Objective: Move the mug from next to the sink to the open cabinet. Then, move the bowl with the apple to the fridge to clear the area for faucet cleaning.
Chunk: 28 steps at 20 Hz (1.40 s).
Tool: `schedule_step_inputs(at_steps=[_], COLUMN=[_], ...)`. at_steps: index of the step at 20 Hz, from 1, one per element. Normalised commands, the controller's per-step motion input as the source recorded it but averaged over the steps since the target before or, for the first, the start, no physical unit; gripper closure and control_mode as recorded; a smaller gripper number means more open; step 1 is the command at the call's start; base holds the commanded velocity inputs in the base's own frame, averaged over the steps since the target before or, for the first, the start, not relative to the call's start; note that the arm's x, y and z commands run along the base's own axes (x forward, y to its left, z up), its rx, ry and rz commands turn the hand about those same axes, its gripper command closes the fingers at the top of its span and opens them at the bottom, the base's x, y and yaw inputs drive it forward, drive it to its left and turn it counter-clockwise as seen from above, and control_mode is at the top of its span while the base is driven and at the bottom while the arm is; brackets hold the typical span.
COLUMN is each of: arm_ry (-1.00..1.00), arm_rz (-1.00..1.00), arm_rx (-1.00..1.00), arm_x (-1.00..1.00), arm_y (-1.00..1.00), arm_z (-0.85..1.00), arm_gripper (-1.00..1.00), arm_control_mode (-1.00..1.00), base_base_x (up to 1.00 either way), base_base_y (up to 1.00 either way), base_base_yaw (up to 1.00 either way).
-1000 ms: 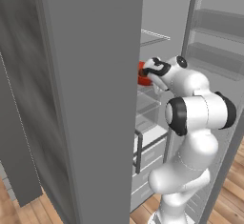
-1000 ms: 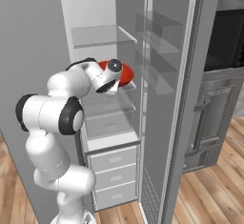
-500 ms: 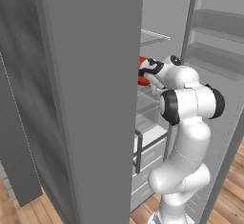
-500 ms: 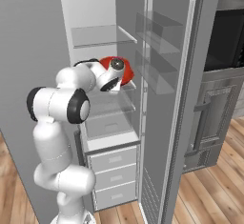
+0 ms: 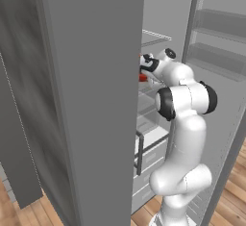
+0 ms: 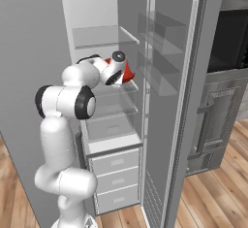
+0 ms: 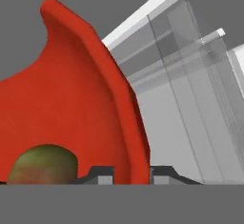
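Observation:
My gripper [image 7: 127, 175] is shut on the rim of the glossy red bowl [image 7: 71, 108], one fingertip on each side of the wall. The brownish-olive apple [image 7: 42, 163] lies inside the bowl, low in the hand view. In the right base view the bowl [image 6: 127, 72] shows as a red edge behind my hand, inside the open grey fridge [image 6: 106, 8] at a middle glass shelf. In the left base view a sliver of the bowl [image 5: 142, 78] peeks out past the fridge's side wall.
The fridge door [image 6: 172, 101] stands open to the right with moulded shelves. Glass shelves [image 6: 111, 108] and drawers [image 6: 114, 161] lie below my hand. A dark oven [image 6: 227, 42] is built in at the right. The fridge's side wall [image 5: 91, 100] blocks much of the left base view.
My arm has reached deeper into the fridge, carrying the bowl further in, with the elbow higher and further forward.

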Motion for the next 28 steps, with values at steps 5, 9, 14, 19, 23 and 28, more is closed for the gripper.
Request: schedule_step_inputs(at_steps=[5, 9, 14, 19, 23, 28], arm_ry=[0.03, -0.06, -0.17, -0.1, -0.09, -0.22], arm_rz=[0.01, 0.1, 0.01, 0.0, 0.0, -0.01], arm_rx=[-0.02, -0.1, -0.01, 0.0, 0.0, 0.02], arm_x=[-0.08, -0.86, -0.99, -1.0, -1.0, -1.0], arm_y=[0.2, 0.77, 0.31, 0.0, 0.0, -0.16], arm_z=[0.07, 0.07, 0.36, 0.0, 0.0, 0.25], arm_gripper=[-1.0, -1.0, -1.0, -1.0, -1.0, -1.0], arm_control_mode=[-1.0, -1.0, -1.0, -1.0, -1.0, -1.0], base_base_x=[0.0, 0.0, 0.0, 0.0, 0.0, 0.0], base_base_y=[0.0, 0.0, 0.0, 0.0, 0.0, 0.0], base_base_yaw=[0.0, 0.0, 0.0, 0.0, 0.0, 0.0])
